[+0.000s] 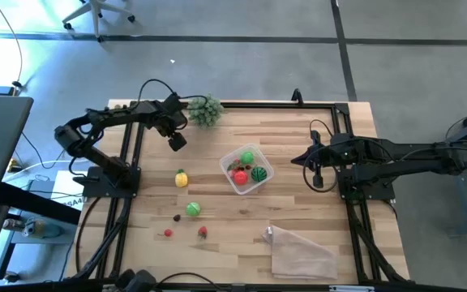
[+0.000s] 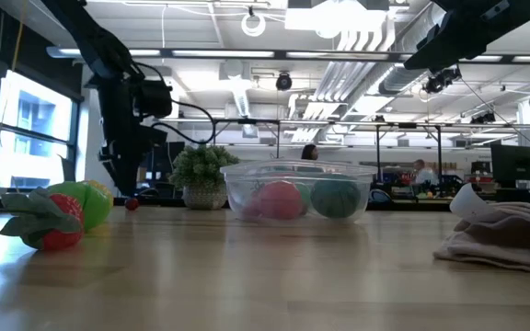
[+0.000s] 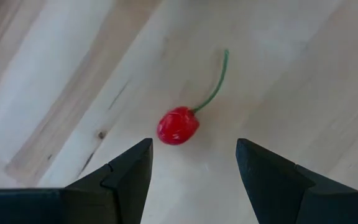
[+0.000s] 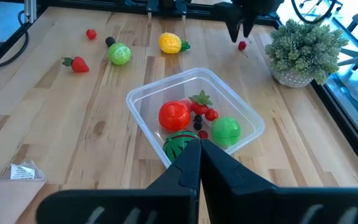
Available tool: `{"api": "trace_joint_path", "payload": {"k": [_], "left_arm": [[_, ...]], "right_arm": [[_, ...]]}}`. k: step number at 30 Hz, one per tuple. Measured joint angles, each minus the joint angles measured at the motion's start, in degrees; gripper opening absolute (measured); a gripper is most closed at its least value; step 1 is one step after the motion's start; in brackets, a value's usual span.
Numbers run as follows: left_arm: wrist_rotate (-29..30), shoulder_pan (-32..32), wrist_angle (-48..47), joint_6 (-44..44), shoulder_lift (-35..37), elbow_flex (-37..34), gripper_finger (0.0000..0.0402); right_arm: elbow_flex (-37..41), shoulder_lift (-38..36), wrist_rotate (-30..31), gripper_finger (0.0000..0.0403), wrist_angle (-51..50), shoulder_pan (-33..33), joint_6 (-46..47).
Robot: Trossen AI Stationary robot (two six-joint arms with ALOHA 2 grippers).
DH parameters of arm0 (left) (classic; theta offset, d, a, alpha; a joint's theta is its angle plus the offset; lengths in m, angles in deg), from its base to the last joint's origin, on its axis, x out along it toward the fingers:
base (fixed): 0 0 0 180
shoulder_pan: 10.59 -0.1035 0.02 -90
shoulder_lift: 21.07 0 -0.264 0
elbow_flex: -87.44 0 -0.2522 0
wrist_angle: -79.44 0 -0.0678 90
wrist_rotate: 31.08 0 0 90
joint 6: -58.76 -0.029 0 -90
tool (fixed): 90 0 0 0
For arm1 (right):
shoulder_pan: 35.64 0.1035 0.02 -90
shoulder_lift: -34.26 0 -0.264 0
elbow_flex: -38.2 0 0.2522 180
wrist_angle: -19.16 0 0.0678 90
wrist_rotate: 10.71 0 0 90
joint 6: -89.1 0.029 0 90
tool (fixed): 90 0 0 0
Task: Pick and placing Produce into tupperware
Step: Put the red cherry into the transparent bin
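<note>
The clear tupperware tub (image 1: pixel 246 169) (image 4: pixel 194 118) stands mid-table and holds a red tomato (image 4: pixel 173 115), a green apple (image 4: pixel 227 130), a striped melon ball (image 4: pixel 178 144), a strawberry and tiny berries. A red cherry (image 3: pixel 178 126) (image 4: pixel 242 45) with a green stem lies on the wood toward the far left. My left gripper (image 3: pixel 194 155) (image 1: pixel 177 142) hangs open just above the cherry, fingers apart on either side and not touching it. My right gripper (image 4: pixel 199 149) (image 1: pixel 319 178) waits shut, right of the tub. A pineapple (image 1: pixel 182 178), a green ball (image 1: pixel 193 209) and a strawberry (image 1: pixel 203 232) lie loose on the table.
A bushy potted plant (image 1: pixel 205 109) stands at the far edge, close to my left gripper. A folded cloth lies near the right front. Two small berries (image 1: pixel 177 217), (image 1: pixel 168 233) lie left of the strawberry. Black frame rails border the tabletop.
</note>
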Motion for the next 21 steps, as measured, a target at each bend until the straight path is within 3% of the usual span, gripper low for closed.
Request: {"api": "trace_joint_path", "payload": {"k": [6, 21], "left_arm": [[-0.2, 0.0, -0.8, -2.6, -0.3, 0.0, 0.0221], [3.7, 0.0, 1.8, 7.1, -2.2, 0.0, 0.0220]], "right_arm": [[0.0, 0.0, 0.0, 0.0000, 0.0, 0.0, 0.0], [0.0, 0.0, 0.0, 0.0000, 0.0, 0.0, 0.0]]}}
